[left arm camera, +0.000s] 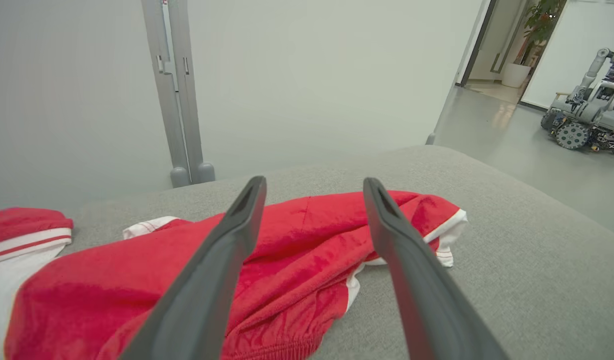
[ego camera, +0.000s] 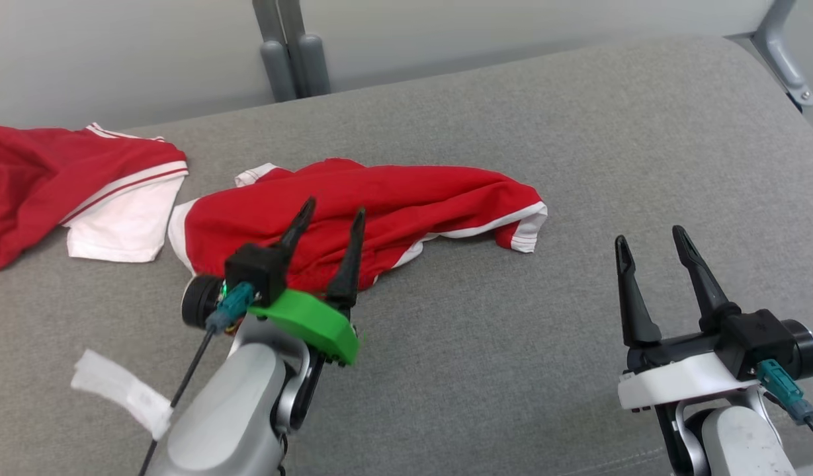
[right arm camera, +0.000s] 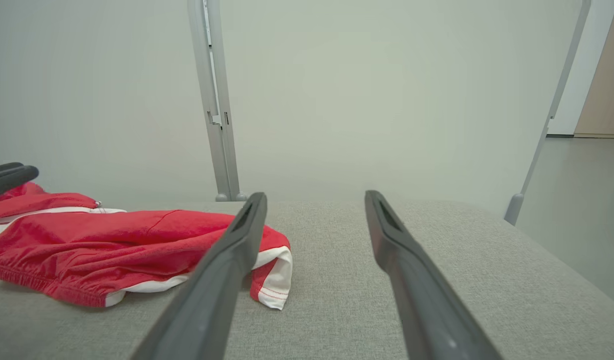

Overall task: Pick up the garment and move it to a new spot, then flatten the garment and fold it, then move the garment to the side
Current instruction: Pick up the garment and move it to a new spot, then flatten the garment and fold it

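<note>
Over the near edge of the garment, the left gripper gapes wide, empty; right of the garment, the right gripper likewise. A shallow pinch may snag one layer, bunching it.

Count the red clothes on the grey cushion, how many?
2. One red garment lies crumpled in the middle by the left gripper; the second garment lies far left, cut off by the picture's edge.

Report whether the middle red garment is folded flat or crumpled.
Crumpled: the garment lies bunched on the grey surface, wrinkled, edges turned over.
</note>
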### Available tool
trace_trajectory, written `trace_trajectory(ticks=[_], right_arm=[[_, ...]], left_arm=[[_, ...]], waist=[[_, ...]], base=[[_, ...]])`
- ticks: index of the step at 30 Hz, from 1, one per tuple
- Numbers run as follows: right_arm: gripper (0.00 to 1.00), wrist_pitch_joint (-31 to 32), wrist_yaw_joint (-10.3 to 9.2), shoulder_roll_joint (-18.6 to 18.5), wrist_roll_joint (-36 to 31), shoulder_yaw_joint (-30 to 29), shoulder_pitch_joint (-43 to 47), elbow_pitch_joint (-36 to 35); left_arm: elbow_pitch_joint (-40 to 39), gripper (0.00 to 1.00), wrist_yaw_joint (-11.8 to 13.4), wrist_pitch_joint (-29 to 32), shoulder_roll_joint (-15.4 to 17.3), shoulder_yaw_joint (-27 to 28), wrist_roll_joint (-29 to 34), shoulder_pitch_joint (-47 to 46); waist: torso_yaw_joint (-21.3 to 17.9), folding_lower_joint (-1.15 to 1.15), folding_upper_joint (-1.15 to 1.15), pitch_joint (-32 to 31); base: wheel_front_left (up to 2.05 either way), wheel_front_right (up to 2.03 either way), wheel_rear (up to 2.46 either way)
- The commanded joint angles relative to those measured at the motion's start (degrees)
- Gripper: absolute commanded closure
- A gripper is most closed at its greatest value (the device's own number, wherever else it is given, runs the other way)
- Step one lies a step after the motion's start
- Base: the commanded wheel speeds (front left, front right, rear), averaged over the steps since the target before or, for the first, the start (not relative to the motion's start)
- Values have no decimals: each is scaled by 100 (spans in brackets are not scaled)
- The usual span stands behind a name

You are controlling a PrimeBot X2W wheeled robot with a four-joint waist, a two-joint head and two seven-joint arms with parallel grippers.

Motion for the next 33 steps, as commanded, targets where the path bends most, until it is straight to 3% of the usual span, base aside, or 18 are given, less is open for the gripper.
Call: trace_trajectory(ticks=[1,10,18,33], right_arm=[[0,-18,2,-11,-38,-29,122,13],[0,-18,2,-10,32,-8,465,-1],[0,-18,2,-10,141,-28,618,15],[0,-18,2,-10,268,28,528,208]], left_arm=[[-197,0,73,-1,36,154,130,353],[-1300,0,329,-2,-126,1174,937,1991],[-1764,0,297,-3,-266,1731,1350,2851],[-1945,0,105,-3,-541,2318,1704,3249]], waist=[[305,0,0,-326],[515,0,0,-568],[561,0,0,-628],[607,0,0,-649]], base=[[0,0,0],[0,0,0],[0,0,0],[0,0,0]])
